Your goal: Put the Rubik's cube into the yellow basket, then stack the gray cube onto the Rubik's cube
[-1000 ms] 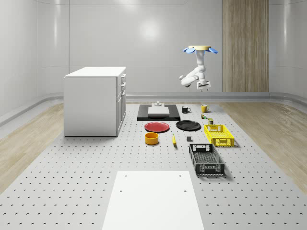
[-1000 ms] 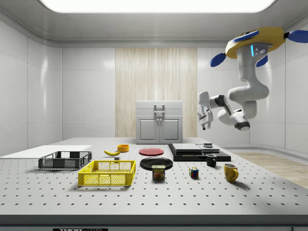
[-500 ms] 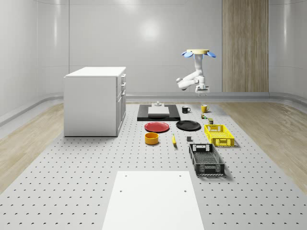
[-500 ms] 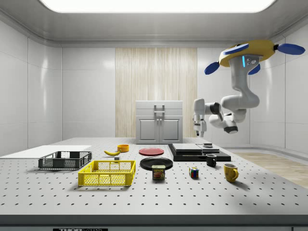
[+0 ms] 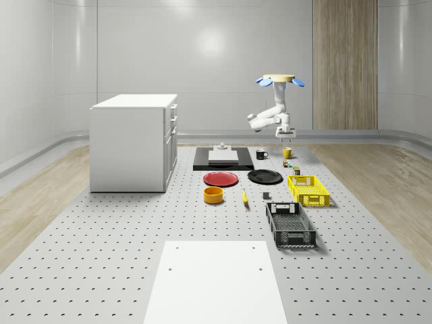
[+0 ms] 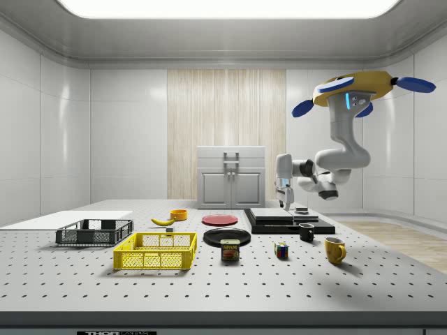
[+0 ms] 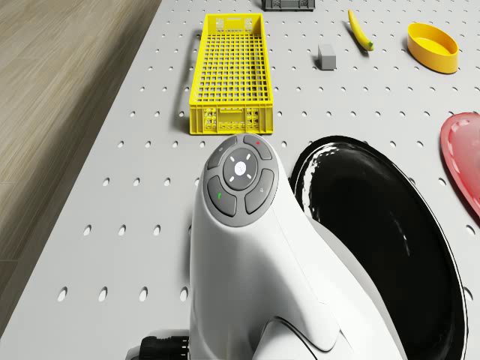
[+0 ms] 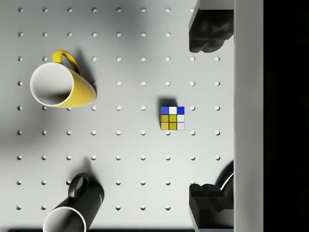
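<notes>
Drone (image 6: 353, 87) hovers above the Rubik's cube (image 8: 173, 118); pincer (image 8: 208, 116) spread wide, empty, high over the cube beside the yellow mug (image 8: 60, 86).

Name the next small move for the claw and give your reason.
Probably lower straight toward the Rubik's cube. The drone hovers above the table's mug end, the open claw hangs high over the cube, whose top lies between the fingers, nearly centred.

A lab-like test room: a perforated optical-bench table (image 5: 101, 256), bare glossy wall panels (image 5: 202, 61) and a white cabinet (image 5: 131, 142).
</notes>
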You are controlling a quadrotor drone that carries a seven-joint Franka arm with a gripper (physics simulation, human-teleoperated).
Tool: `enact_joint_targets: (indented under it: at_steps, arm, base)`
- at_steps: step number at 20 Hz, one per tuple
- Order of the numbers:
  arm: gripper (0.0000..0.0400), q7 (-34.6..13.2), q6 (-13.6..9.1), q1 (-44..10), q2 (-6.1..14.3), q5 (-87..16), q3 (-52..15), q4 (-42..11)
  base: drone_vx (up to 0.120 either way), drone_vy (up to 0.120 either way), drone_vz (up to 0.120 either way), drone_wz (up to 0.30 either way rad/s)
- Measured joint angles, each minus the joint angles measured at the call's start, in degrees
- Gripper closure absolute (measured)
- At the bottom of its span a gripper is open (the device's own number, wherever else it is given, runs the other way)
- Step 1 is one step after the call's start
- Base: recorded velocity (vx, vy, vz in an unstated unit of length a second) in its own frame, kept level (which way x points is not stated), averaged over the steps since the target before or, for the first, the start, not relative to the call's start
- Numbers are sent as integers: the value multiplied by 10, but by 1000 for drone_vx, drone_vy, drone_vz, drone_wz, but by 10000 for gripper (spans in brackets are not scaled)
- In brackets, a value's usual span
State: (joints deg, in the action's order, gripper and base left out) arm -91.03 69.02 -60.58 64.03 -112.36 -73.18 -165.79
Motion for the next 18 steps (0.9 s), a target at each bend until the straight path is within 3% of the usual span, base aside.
enact_joint_targets:
  at_steps: [18]
  arm:
    - [0,-18,46,-19,51,27,-17,4]
  base:
    - [0,0,-120,0]
